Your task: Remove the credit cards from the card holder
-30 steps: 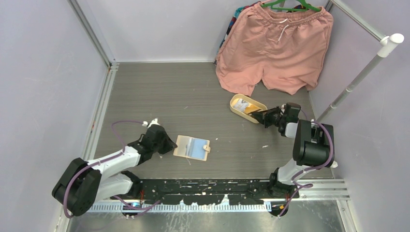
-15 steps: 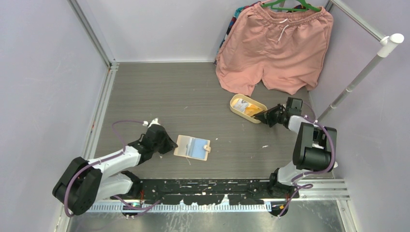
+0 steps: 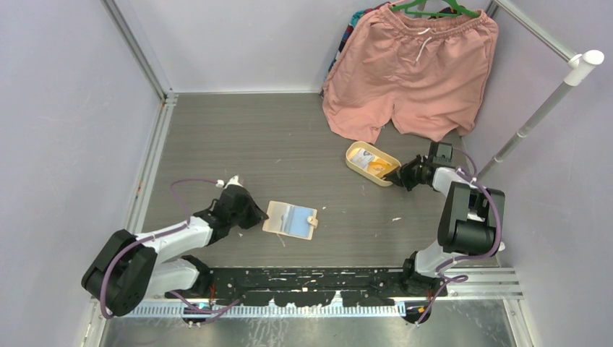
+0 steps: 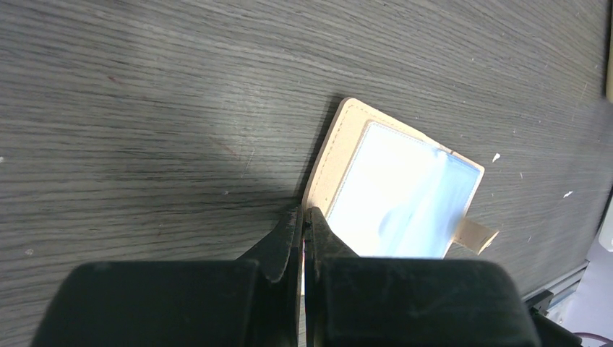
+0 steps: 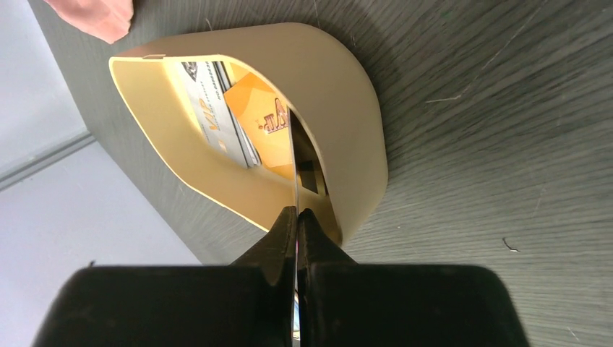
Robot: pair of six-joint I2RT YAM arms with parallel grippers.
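2 cards lie flat in the oval tray [image 5: 361, 144] at the far right of the table: an orange card [image 5: 256, 116] and, just beside it and partly under it, a grey-white card [image 5: 209, 116]. I judge those 2 as finished.

Another thin card [image 5: 293, 159] is seen edge-on in the right wrist view. The right claw [image 5: 297, 212] is clamped narrow on its near end, with the rest of the card reaching over the tray's rim and above the orange card. It has not been let go, so this card is nearly delivered but not yet down.

The card holder [image 3: 290, 219] lies open and flat on the table in front of the left arm, well apart from the tray, with its snap tab [image 4: 477, 235] pointing towards the right arm. The left claw [image 4: 303, 215] is squeezed fully together, its tips touching the holder's near edge. Whether they nip the leather or only press against it, I cannot tell.

Inside, the holder shows a pale blue and whitish panel. No card edge sticks out of it, but I cannot tell whether that panel is an empty pocket or has 1 more card tucked in.

By my reckoning the job is close to its end. What is left is dropping the held card into the tray, then checking the pockets.
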